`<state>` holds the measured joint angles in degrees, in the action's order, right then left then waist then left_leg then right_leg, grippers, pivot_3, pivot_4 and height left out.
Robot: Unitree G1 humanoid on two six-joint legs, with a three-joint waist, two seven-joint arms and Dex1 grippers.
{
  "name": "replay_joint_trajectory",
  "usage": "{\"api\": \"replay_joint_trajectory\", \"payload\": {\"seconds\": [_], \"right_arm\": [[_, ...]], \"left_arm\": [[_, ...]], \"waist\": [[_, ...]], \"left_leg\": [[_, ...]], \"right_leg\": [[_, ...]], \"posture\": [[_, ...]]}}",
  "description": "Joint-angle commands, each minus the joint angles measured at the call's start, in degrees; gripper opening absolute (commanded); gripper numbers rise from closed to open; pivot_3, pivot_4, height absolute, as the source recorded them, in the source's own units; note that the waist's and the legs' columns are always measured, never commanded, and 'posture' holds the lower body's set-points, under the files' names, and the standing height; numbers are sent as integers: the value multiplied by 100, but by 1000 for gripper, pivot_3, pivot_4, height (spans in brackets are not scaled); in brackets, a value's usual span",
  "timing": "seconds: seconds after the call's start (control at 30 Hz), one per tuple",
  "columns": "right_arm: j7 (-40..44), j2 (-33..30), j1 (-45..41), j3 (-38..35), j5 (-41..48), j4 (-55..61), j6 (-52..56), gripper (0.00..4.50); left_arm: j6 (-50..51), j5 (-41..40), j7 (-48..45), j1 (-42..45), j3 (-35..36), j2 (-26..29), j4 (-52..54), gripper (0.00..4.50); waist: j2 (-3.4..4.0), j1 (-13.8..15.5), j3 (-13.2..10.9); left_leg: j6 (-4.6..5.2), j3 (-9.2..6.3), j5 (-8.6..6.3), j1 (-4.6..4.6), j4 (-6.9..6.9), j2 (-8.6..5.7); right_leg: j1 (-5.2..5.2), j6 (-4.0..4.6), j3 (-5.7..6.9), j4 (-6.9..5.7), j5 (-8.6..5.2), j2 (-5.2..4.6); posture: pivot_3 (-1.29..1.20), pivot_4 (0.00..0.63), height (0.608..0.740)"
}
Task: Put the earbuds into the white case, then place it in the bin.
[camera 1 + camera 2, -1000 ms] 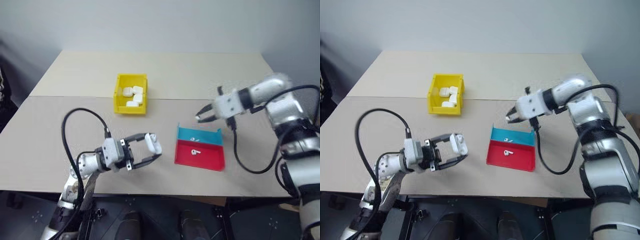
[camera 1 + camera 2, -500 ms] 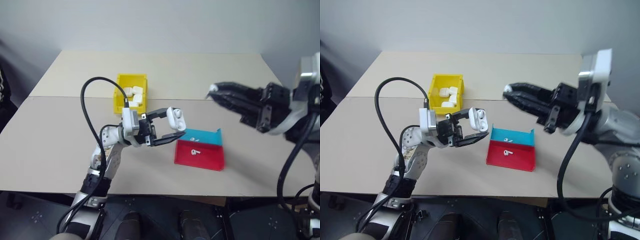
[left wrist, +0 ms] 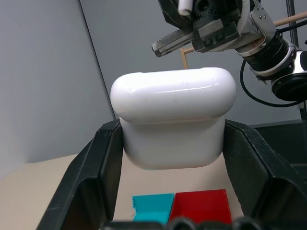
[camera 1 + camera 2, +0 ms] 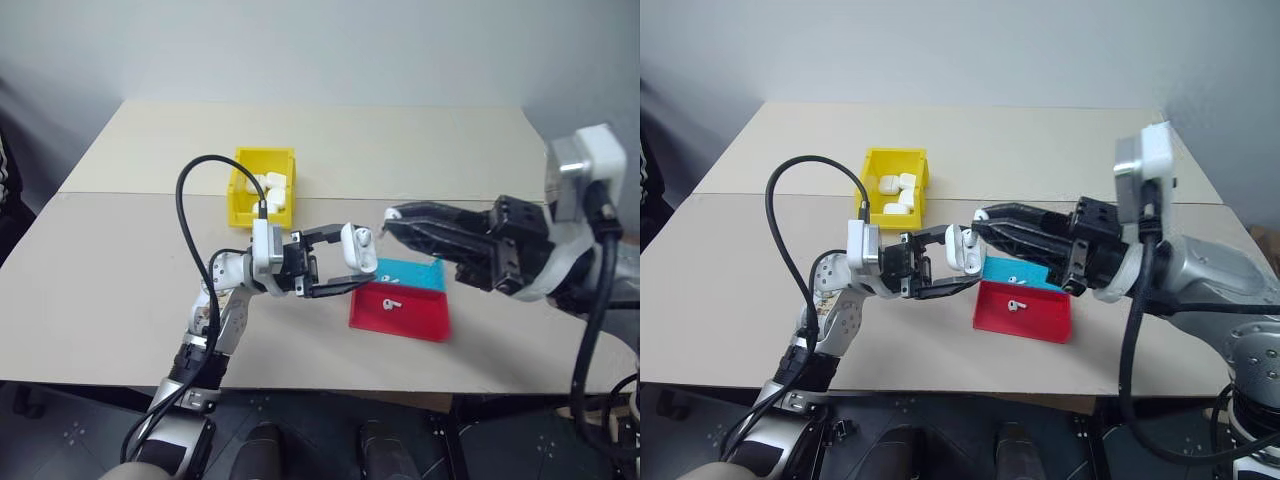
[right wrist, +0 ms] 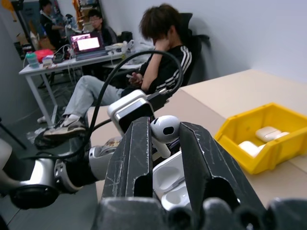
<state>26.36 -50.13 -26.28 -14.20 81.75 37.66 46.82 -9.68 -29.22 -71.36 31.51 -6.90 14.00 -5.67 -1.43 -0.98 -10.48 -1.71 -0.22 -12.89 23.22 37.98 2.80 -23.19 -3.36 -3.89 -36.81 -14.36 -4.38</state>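
Pinching an earbud between right jaws — above the white case.

Left gripper and right gripper face each other, fingertips apart, both clamped

a plain grey wall is filling the top of the head view. in the right wrist view's upper left, people are sitting near a desk with a glowing laptop.
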Motion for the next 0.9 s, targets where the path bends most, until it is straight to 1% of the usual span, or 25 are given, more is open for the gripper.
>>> {"api": "replay_joint_trajectory", "payload": {"seconds": [0.03,0.37,0.7,0.9], "right_arm": [[58,-83,-13,193,-157,64,84,898],[207,-7,28,555,-742,41,92,898],[416,8,147,632,-1250,92,64,898],[398,94,189,710,-1503,154,55,898]], "left_arm": [[-15,-49,65,-59,81,19,317,2807],[-52,22,214,-170,52,27,454,2807],[-87,65,250,-181,57,31,453,2807],[-76,75,286,-148,61,-7,449,2807]], "waist": [[0,0,0],[0,12,0],[0,13,0],[0,11,0]], "left_leg": [[0,0,0,1,0,0],[0,0,0,3,0,0],[0,0,0,3,0,0],[0,0,0,2,0,0]], "right_leg": [[0,0,0,0,0,0],[-1,-1,0,4,0,0],[-1,-1,0,4,0,0],[-1,-1,0,3,0,0]], "posture": [[0,150,740],[0,150,740],[0,150,740],[0,150,740]]}}
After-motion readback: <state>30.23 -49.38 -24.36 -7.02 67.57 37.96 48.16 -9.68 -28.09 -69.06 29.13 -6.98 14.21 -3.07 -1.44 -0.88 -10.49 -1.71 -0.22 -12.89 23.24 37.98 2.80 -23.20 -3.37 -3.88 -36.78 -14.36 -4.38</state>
